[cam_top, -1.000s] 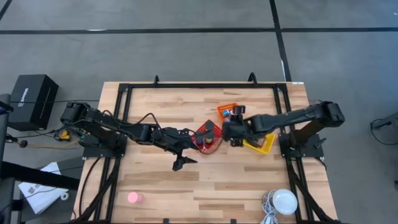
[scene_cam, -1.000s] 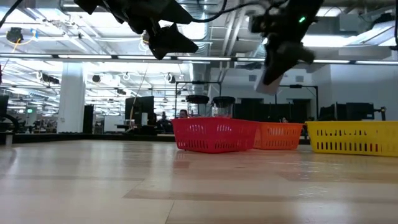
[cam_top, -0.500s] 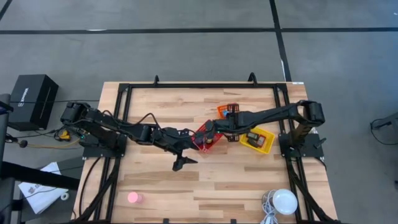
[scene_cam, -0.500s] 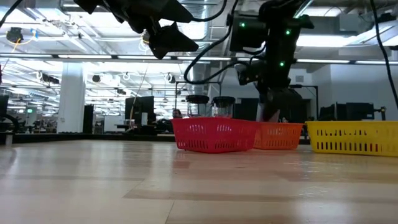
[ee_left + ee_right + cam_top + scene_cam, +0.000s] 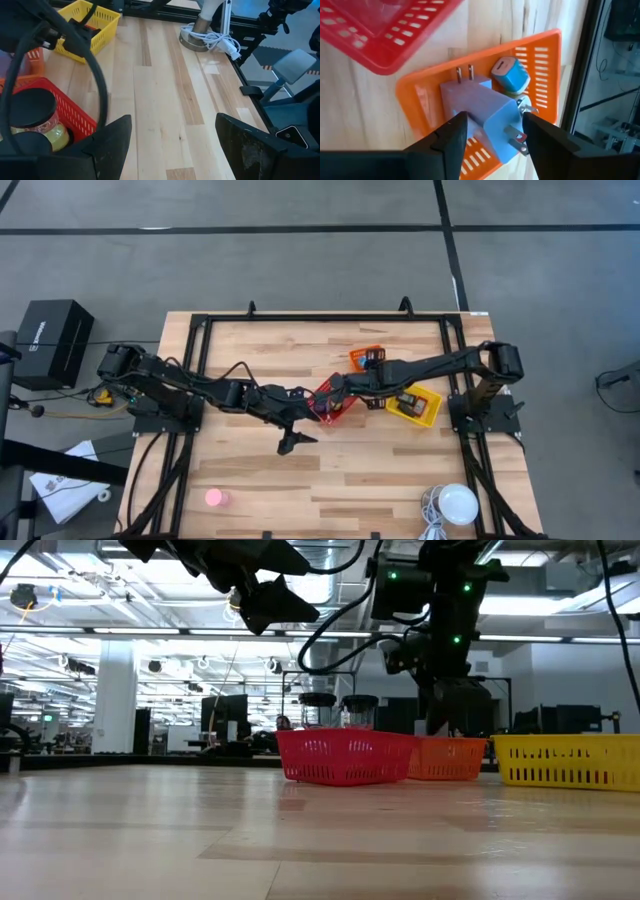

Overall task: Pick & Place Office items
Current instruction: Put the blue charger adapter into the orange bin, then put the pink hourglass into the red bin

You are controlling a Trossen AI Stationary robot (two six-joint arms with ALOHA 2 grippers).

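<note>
Right tool (image 5: 490, 132) now over orange basket (image 5: 540, 75).

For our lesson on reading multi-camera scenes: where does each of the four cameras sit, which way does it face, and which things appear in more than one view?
High view: overhead, straight down; both arms, red basket.
Low view: table height, facing the room; arms enter from above.
Left wrist view: past the open left gripper, across the table.
Right wrist view: down past the right gripper at a blue plug block in the orange basket.
Shared: red, orange and yellow basket.

Pale blue plug blocks (image 5: 480, 107), prongs out, heaped in orange basket (image 5: 540, 65).
</note>
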